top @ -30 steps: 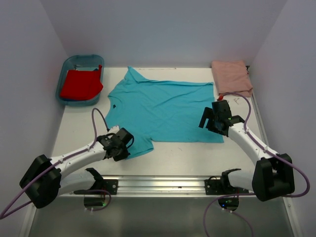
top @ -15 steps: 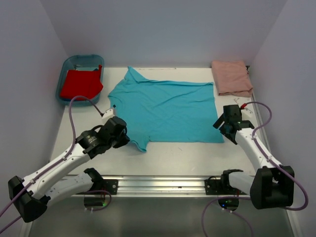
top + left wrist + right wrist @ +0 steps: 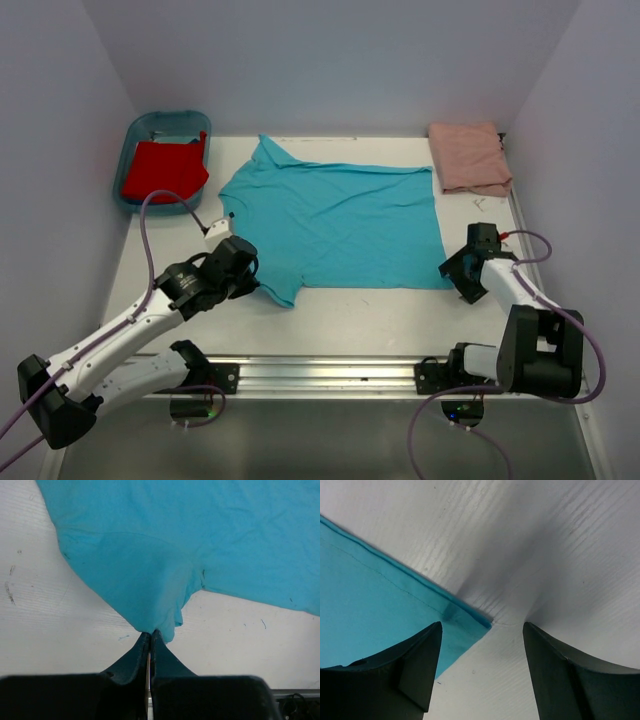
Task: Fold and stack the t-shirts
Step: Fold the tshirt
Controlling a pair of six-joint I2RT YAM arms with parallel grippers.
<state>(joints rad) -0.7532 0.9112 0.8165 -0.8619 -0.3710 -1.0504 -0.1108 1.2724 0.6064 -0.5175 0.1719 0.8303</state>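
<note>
Top view looks down from behind onto the whole table [image 3: 400,320]; both wrist views sit close and low — left faces a sleeve of the shirt [image 3: 335,220], right its hem corner.

no legible text, no labels, brands or numbers readable on anything

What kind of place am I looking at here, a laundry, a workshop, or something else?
Probably a robotics test booth, not a laundry: a white table boxed in by plain walls, two robot arms mounted on a metal rail, and a turquoise t-shirt spread out.
</note>
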